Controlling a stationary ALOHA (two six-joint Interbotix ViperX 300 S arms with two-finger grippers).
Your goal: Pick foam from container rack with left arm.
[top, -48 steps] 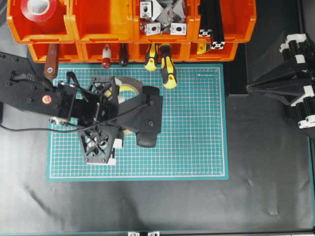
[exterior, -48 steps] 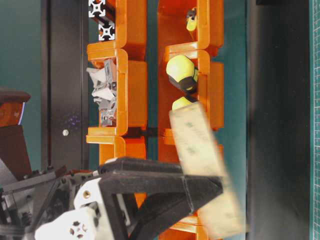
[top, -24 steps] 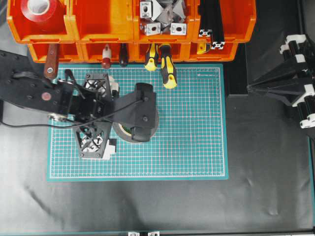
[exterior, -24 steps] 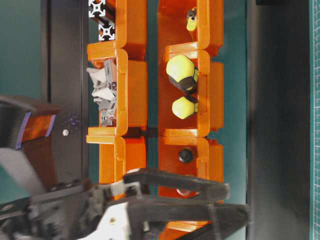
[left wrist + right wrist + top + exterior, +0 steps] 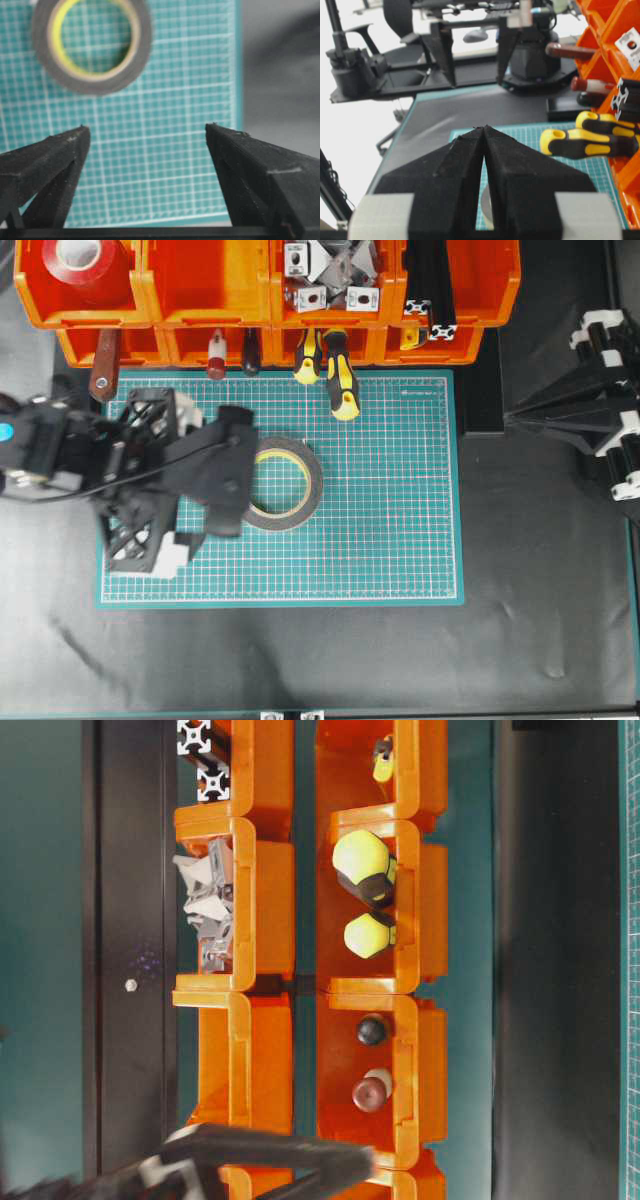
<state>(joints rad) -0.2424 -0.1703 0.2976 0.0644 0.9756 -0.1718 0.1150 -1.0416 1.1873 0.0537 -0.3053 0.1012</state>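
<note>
One roll down, and the foam [image 5: 281, 483] lies flat on the green cutting mat [image 5: 400, 540], out of the container rack [image 5: 260, 300]!

Left pincer [image 5: 195, 483] stands wide open with nothing between its jaws; the wrist view shows bare grid there and the ring [image 5: 92, 45] well ahead of the tips. One jaw appears near the roll's left edge from above, but it is well clear and doesn't touch. The roll sits near the middle of the mat, toward the rack-side edge, which to my eye reads as a set-down spot, so the pick looks done. Right pincer [image 5: 484, 134] is closed, tips together, parked above the tabletop, off the mat's right edge, idle since this job belongs to the other arm. From the table-level camera only a blurred sliver of the left arm [image 5: 250, 1165] shows, and the foam is out of that shot.
</note>
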